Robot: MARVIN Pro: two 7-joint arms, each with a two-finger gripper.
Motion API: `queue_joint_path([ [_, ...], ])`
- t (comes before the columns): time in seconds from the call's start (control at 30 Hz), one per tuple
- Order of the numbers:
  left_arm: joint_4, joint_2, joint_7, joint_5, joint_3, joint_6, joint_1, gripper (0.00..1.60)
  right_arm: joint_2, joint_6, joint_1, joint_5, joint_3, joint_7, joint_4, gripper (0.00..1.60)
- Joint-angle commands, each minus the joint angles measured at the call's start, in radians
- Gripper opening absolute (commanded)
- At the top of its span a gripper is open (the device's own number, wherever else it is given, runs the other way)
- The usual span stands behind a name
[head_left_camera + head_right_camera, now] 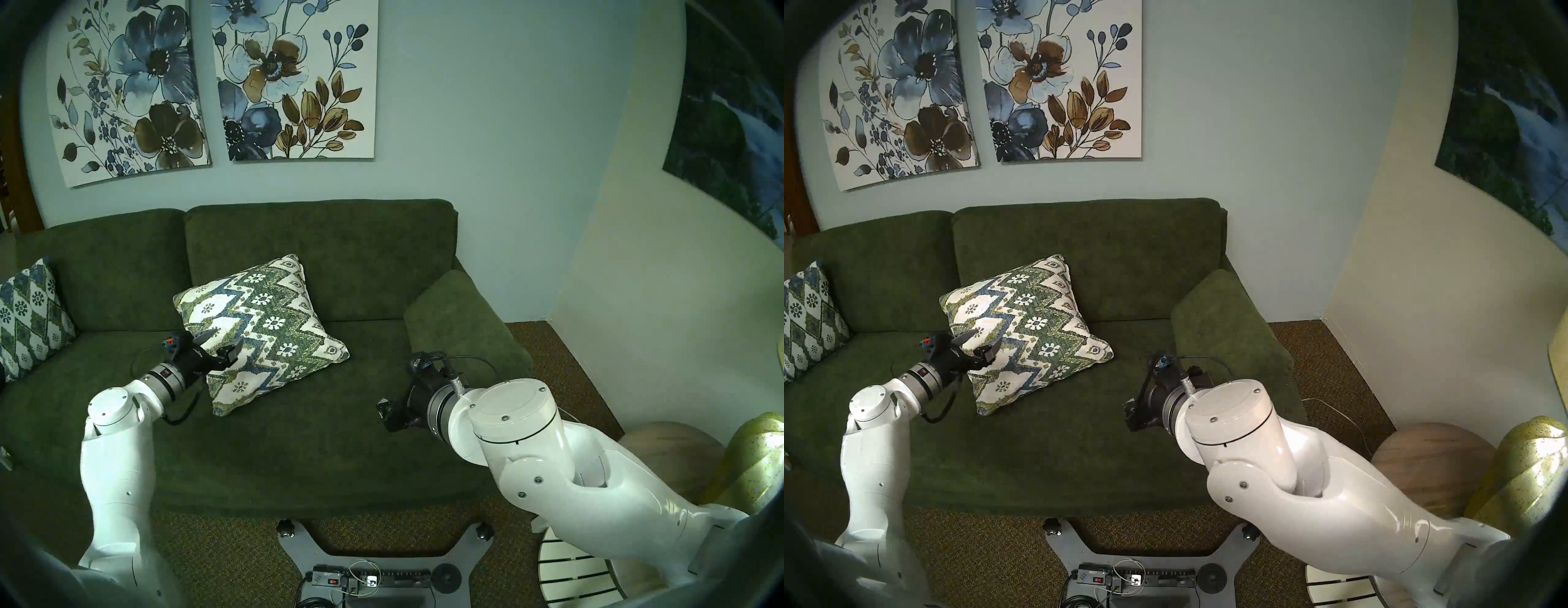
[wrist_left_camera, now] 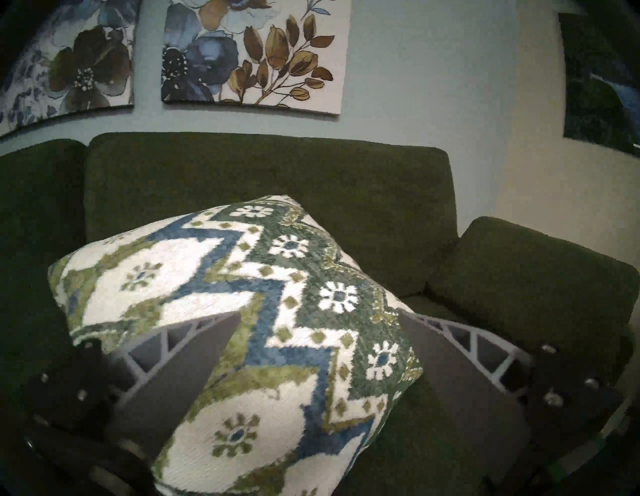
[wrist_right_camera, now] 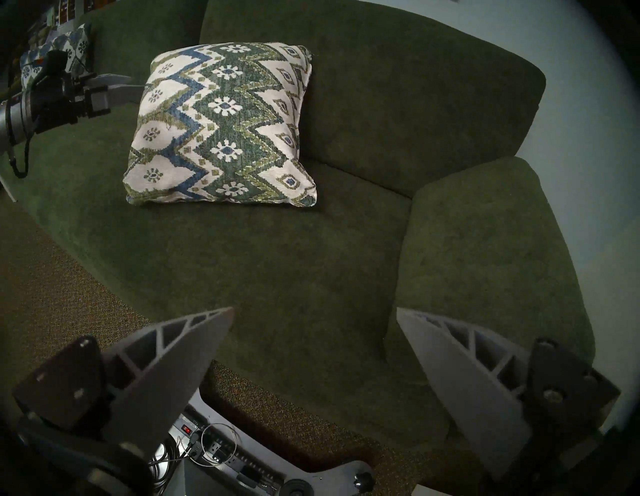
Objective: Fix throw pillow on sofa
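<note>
While both our arms hang over its long seat, the wide dark green plush sofa [image 1: 297, 433] fills most of what we see, its two back cushions against the pale wall and its padded armrest [image 1: 462, 327] just past our right jaws. Next in size comes the throw pillow [image 1: 263, 331], a square plump cream one with green-and-blue zigzag bands and small white flower medallions; it sits on the seat, tipped back so that its far corner leans on the right-hand back cushion. It lies directly ahead of our left jaws and well off to the left of our right ones.

Our left gripper [image 1: 222, 342] points nearly level at the pillow's near left edge. Its jaws stand spread wide and clasp nothing; in the left wrist view the pillow's near part shows between the two grey ribbed fingers [image 2: 194, 350] (whether either tip brushes the fabric we cannot tell).

Our right gripper [image 3: 313, 313] tilts downward over the seat's front edge, its jaws likewise spread wide and empty, with green plush, a strip of speckled brown carpet [image 3: 52, 294] and part of our grey base between and below them.

Smallest in view, a second pillow with a bluer diamond lattice [image 1: 29, 314] stands at the sofa's left end, beyond and outside our left jaws.
</note>
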Motion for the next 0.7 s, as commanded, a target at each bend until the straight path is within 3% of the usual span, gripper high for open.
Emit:
queue_joint_path([
  [0.0,0.114,0.079,0.001,-0.001,-0.009,0.115,-0.079,1.60,-0.002,-0.002,-0.008,-0.016,0.016,-0.079,-0.019,1.60],
  [0.07,0.163,0.082,0.028,0.016,0.009,0.162,-0.117,1.60,-0.001,-0.002,-0.010,-0.019,0.018,-0.072,-0.019,1.60],
  [0.2,0.250,0.094,0.077,0.004,0.063,0.170,-0.154,1.60,0.002,-0.002,-0.013,-0.024,0.021,-0.059,-0.018,1.60],
  [0.67,0.390,0.073,0.273,0.014,0.178,0.222,-0.279,1.60,0.007,-0.002,-0.017,-0.033,0.026,-0.034,-0.017,1.60],
])
